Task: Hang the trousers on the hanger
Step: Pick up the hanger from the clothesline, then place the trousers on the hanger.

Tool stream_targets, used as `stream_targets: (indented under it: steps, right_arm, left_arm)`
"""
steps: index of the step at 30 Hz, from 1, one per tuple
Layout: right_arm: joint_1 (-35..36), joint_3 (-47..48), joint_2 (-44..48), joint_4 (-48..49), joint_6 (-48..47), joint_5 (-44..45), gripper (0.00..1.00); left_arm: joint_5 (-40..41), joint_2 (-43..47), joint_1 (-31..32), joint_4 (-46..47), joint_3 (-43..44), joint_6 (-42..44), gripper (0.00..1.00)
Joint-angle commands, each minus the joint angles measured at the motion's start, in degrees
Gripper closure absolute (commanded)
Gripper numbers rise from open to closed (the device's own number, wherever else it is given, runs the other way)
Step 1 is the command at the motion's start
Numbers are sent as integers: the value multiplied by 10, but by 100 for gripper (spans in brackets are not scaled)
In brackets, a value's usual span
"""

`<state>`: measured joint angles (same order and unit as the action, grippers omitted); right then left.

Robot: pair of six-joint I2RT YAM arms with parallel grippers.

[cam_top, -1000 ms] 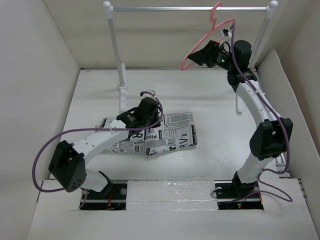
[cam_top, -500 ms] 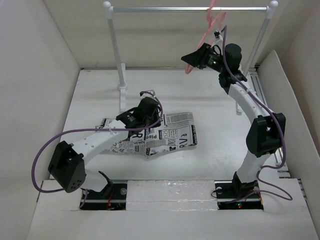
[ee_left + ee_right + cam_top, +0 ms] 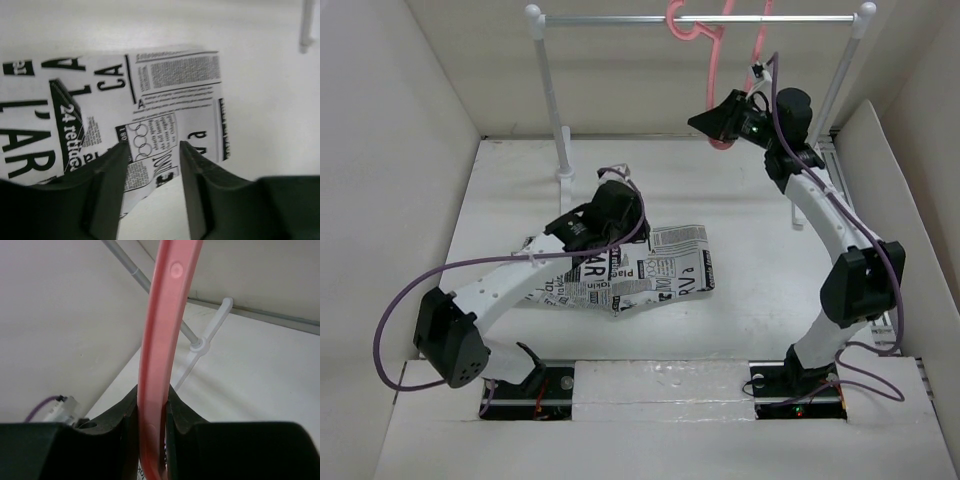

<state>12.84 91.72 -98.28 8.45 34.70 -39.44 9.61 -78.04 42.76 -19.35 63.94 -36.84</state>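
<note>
The trousers (image 3: 660, 270), white cloth printed with black newspaper text, lie folded on the table floor between the two arms. My left gripper (image 3: 620, 212) hovers over their upper edge; in the left wrist view its fingers (image 3: 150, 150) stand apart, with only the trousers (image 3: 165, 95) and bare table showing between them. The pink hanger (image 3: 712, 70) is held up near the rail (image 3: 620, 18) at the back, its hook pointing left. My right gripper (image 3: 712, 122) is raised to the hanger's lower part. In the right wrist view it (image 3: 151, 392) is shut on the hanger's pink bar (image 3: 162, 315).
The white-and-silver rail stands on two posts, the left one (image 3: 552, 110) just behind my left gripper and the right one (image 3: 840, 80) beside my right arm. White walls enclose the table on the left, back and right.
My right gripper has closed on the hanger, which has swung left. My left gripper has opened and lifted slightly off the trousers.
</note>
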Motion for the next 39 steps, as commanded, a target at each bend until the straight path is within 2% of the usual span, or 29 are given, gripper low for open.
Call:
stream_targets:
  steps: [1, 7, 9, 12, 16, 21, 26, 32, 39]
  right_arm:
    - [4, -35, 69, 54, -17, -22, 95]
    - [-1, -121, 115, 60, -28, -67, 98]
    - [-1, -141, 122, 65, -31, -79, 99]
    - [-7, -178, 130, 142, -6, -101, 100]
    - [-19, -198, 132, 188, 26, -124, 100]
    - [-24, -231, 159, 166, 5, -134, 100]
    - [-24, -314, 201, 155, -2, -141, 100]
    - [-12, -409, 258, 137, -7, -141, 100]
    - [23, -471, 309, 102, -8, -123, 100]
  left_arm:
    - [-5, 46, 3, 12, 87, 13, 56]
    - [-58, 31, -8, 39, 191, 26, 45]
    - [-63, 27, -8, 54, 202, 25, 44]
    - [-86, -11, -8, 59, 237, 26, 43]
    - [-93, -35, -8, 73, 266, 25, 43]
    - [-93, -55, -8, 104, 285, 16, 42]
    - [-113, -84, -8, 150, 275, -7, 43]
    - [-136, -103, -8, 263, 213, -46, 47]
    - [-115, -131, 18, 330, 169, -67, 48]
